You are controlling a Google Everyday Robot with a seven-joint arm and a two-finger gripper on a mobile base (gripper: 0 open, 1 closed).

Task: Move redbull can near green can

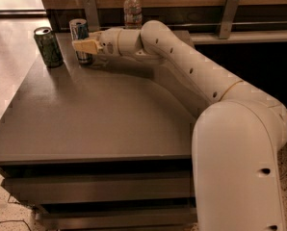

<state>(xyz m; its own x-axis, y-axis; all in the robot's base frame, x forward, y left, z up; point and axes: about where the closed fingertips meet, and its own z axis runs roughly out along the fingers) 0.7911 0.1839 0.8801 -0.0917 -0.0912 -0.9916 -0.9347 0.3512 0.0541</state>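
Note:
The redbull can (79,33), slim and silver with blue panels, stands upright at the far left of the dark table (110,124). My gripper (85,47) reaches in from the right and is shut on the can's lower half; one tan finger (87,45) crosses in front of it. The green can (48,47) stands upright a short way to the left of the redbull can, near the table's left edge. The two cans do not touch.
A clear plastic bottle (132,8) stands at the back of the table, behind my arm. A wooden wall with metal brackets (228,13) runs along the far side. The table's left edge drops to a pale floor (8,81).

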